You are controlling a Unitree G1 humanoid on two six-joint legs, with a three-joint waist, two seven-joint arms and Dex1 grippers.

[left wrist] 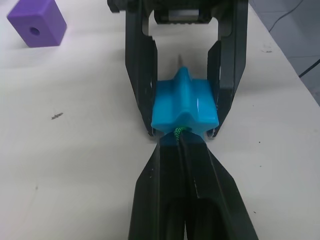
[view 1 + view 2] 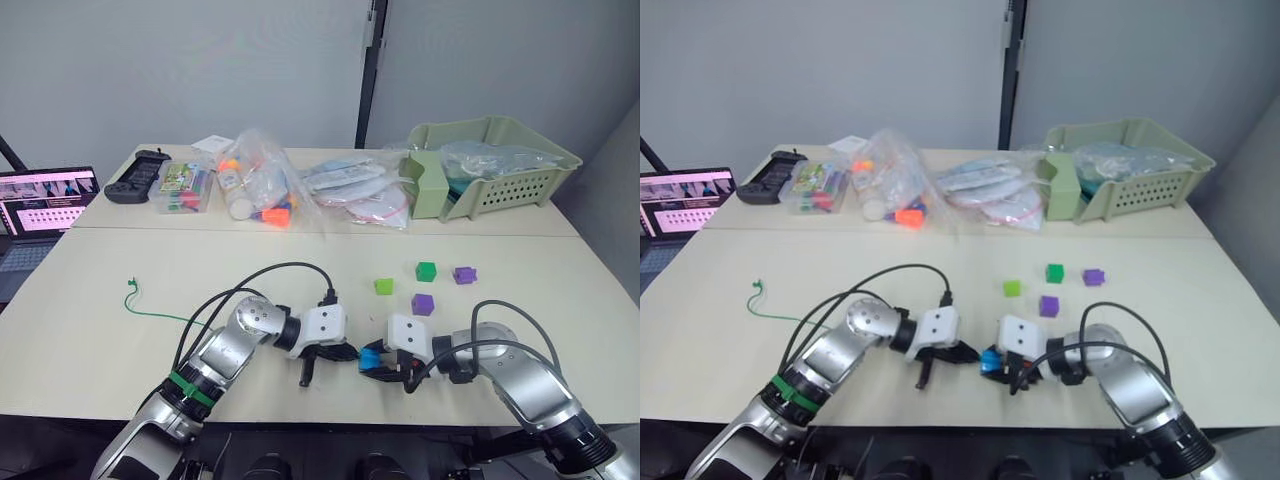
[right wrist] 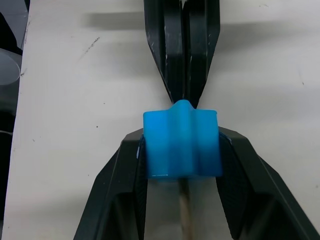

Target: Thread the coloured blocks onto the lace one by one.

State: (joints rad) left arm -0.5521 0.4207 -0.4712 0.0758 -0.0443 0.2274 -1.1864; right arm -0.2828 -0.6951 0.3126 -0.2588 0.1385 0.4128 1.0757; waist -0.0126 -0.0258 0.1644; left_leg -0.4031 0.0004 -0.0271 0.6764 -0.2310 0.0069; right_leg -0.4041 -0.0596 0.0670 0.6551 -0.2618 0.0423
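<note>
Near the table's front edge my right gripper is shut on the bright blue block, one finger on each side of it. My left gripper faces it, shut on the green lace right at the block's hole. The lace's pale tip pokes out of the block's far side. Behind my left arm the lace trails left across the table to its knotted end. A light green block, a dark green block and two purple blocks lie loose beyond the grippers.
Along the back of the table stand a black controller, a clear box of toys, plastic bags and a pale green basket. A laptop sits off the table's left edge. Black cables loop over my arms.
</note>
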